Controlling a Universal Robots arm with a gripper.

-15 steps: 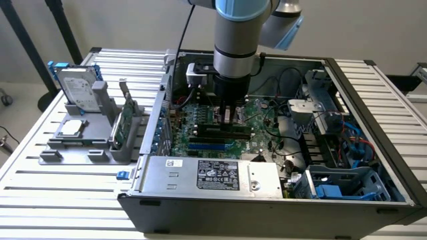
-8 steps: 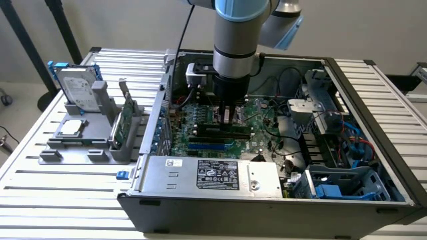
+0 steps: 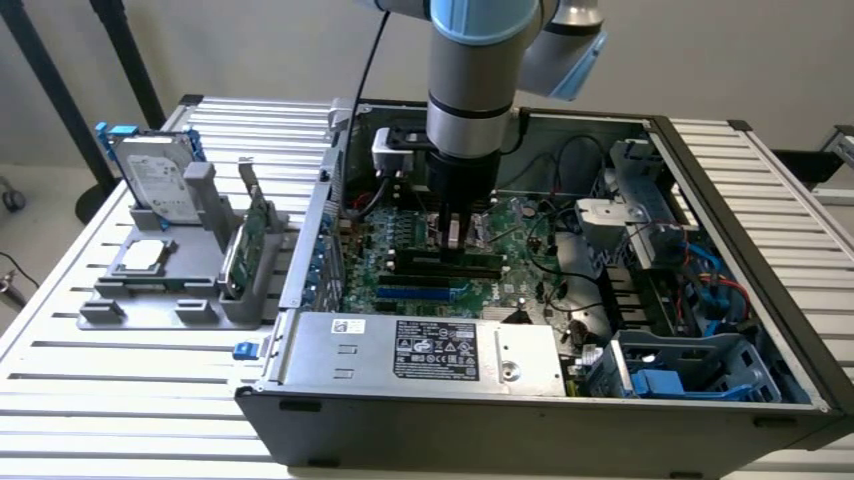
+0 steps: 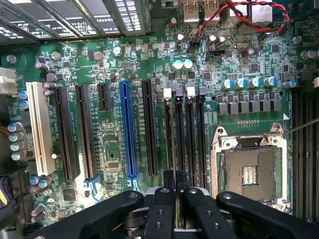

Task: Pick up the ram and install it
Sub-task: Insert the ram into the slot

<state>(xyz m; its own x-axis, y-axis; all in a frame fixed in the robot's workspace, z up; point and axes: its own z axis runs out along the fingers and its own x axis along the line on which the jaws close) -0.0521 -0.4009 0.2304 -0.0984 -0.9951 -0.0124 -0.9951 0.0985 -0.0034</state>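
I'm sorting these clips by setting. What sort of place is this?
Probably a robotics lab bench for computer assembly: an open desktop PC case with its motherboard exposed sits on a slatted metal table, beside a grey parts fixture holding a hard drive.

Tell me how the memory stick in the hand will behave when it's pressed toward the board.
The memory stick looks thin and flat, so it is probably light and stiff, yet could crack if bent sideways. The hand pinches it between two slim fingers, so it may pivot if it meets a slot off-line.
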